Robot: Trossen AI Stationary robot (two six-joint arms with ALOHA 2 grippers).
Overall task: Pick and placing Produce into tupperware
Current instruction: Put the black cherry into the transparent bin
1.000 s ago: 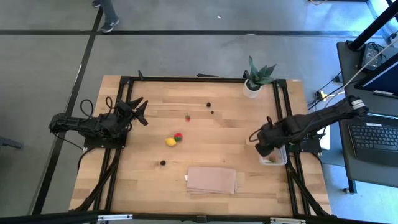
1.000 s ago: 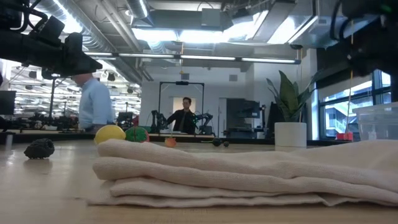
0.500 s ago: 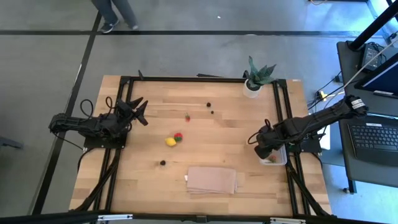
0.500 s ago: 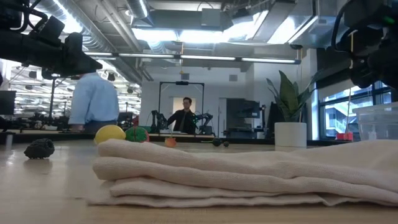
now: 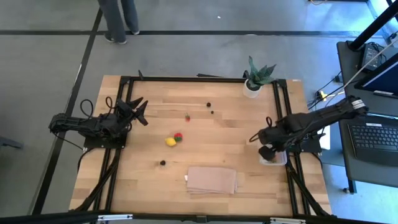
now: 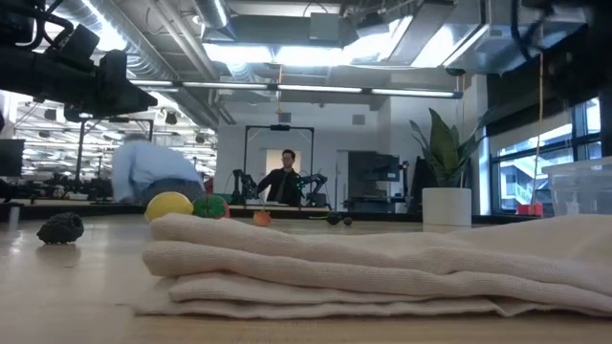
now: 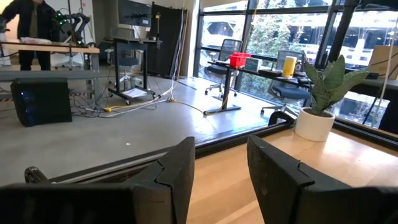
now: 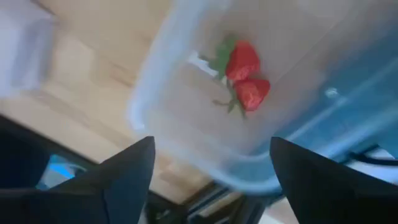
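The clear tupperware [image 8: 205, 118] stands at the table's right edge, and two red strawberries [image 8: 247, 76] with green leaves lie on its floor. My right gripper [image 8: 211, 146] hangs open just above it, pointing steeply down, and holds nothing; in the high view it [image 5: 267, 152] covers most of the tupperware [image 5: 280, 162]. On the table lie a yellow piece [image 5: 170, 142], a red-and-green piece [image 5: 178, 137], a small red piece [image 5: 187, 117] and dark berries [image 5: 163, 163] [image 5: 208, 104]. My left gripper [image 5: 140, 111] waits at the left, level, open and with nothing in it.
A folded tan cloth [image 5: 212, 180] lies near the front edge, between the loose produce and the tupperware. A potted plant [image 5: 254, 81] stands at the far right corner. Black frame rails [image 5: 281, 118] run along the table's sides. A person [image 5: 118, 18] walks beyond the far edge.
My right gripper has dipped slightly over the tupperware and then risen, leaving the top of the low view. A person has walked along the floor beyond the table's far edge.
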